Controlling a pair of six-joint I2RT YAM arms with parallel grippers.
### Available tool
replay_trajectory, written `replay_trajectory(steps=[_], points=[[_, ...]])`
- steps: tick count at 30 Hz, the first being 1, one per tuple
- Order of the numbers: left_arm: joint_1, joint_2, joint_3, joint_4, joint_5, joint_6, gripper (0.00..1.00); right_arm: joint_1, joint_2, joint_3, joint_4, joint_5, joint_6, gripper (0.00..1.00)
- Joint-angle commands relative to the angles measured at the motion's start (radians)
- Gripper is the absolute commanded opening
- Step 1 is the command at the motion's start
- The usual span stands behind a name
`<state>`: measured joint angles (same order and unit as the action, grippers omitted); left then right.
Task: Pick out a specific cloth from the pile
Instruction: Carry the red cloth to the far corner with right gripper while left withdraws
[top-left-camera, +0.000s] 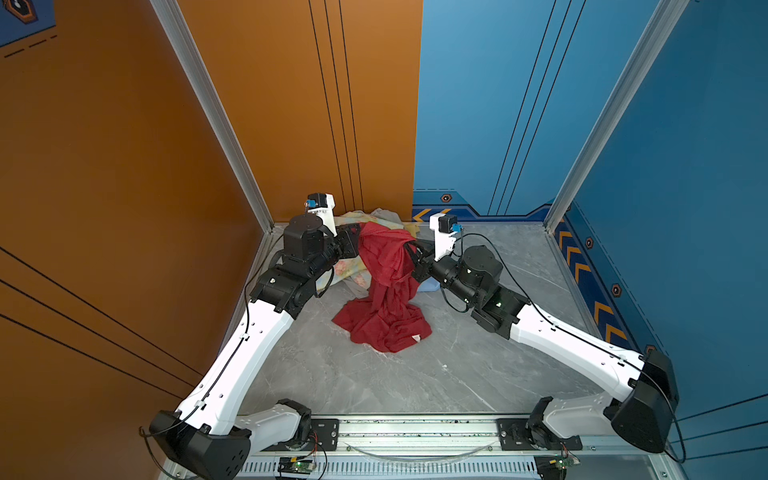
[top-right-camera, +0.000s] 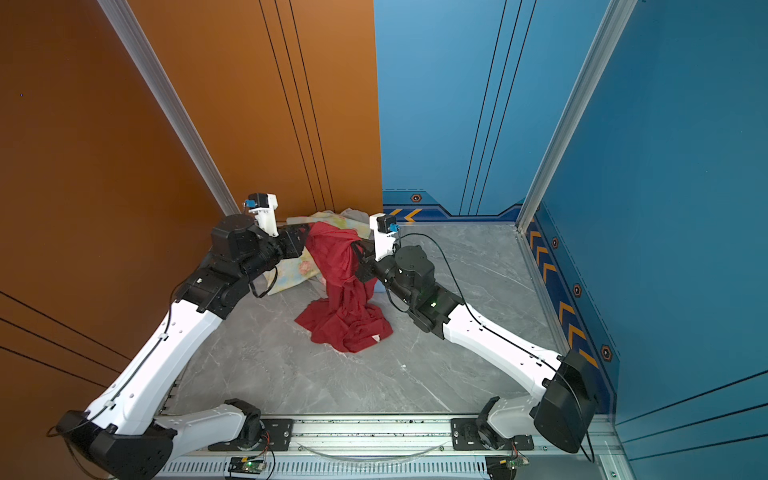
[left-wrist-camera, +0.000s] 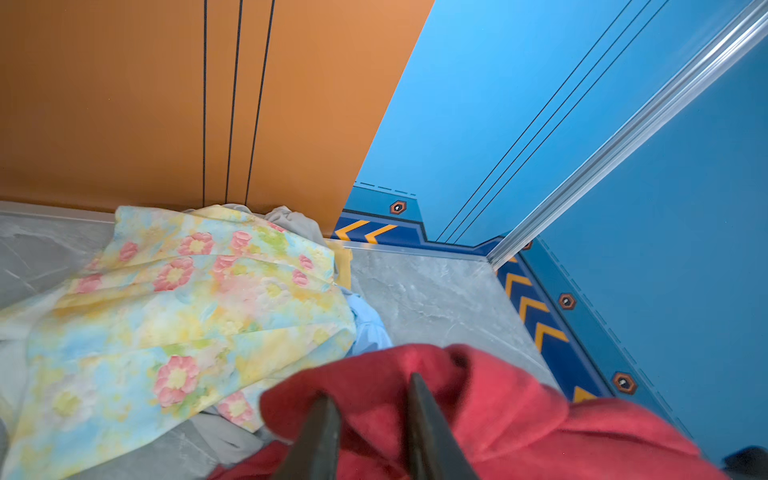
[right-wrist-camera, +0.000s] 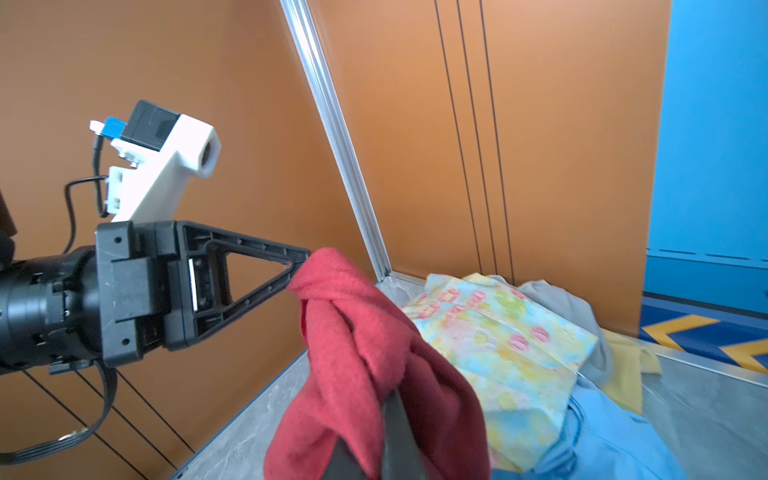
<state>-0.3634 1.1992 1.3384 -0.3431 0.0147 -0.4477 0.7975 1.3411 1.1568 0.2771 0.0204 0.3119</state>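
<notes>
right end effector (top-left-camera: 410, 249): clenched on the cloth (top-left-camera: 386, 291) | left end effector (left-wrist-camera: 371, 388): fingers (left-wrist-camera: 324, 432) a little apart with a red fold in the gap, I cannot tell if it grips | the cloth: raised between the 2 end effectors, just in front of the pile (left-wrist-camera: 174, 299), its lower end heaped on the surface (top-left-camera: 415, 386) beside the pile

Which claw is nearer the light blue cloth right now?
Right. The right claw is close by the light blue cloth; the left claw sits across the red cloth, by the floral cloth.
</notes>
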Motion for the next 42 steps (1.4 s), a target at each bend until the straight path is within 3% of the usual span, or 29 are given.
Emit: replay_trajectory(steps=[1, 8, 13, 17, 25, 33, 36, 42], points=[[-0.004, 0.025, -0.030, -0.041, -0.003, 0.059, 0.45, -0.022, -0.061, 0.027, -0.128, 0.066, -0.025, 0.00], [-0.090, 0.101, -0.002, -0.122, -0.008, 0.168, 0.69, -0.088, -0.166, 0.044, -0.265, 0.100, -0.036, 0.00], [-0.191, 0.176, 0.024, -0.165, -0.077, 0.271, 0.80, -0.199, -0.210, 0.090, -0.372, 0.143, -0.056, 0.00], [-0.226, 0.212, 0.024, -0.169, -0.060, 0.285, 0.99, -0.307, -0.218, 0.159, -0.457, 0.135, -0.053, 0.00], [-0.279, 0.221, -0.012, -0.168, -0.080, 0.331, 0.98, -0.529, -0.166, 0.328, -0.526, 0.055, -0.048, 0.00], [-0.304, 0.212, -0.051, -0.166, -0.090, 0.340, 0.98, -0.749, 0.040, 0.594, -0.536, -0.069, -0.010, 0.00], [-0.304, 0.210, -0.063, -0.161, -0.102, 0.343, 0.98, -0.773, 0.124, 0.744, -0.527, -0.132, -0.014, 0.00], [-0.300, 0.218, -0.068, -0.160, -0.098, 0.343, 0.98, -0.780, 0.262, 1.008, -0.587, -0.104, -0.088, 0.00]])
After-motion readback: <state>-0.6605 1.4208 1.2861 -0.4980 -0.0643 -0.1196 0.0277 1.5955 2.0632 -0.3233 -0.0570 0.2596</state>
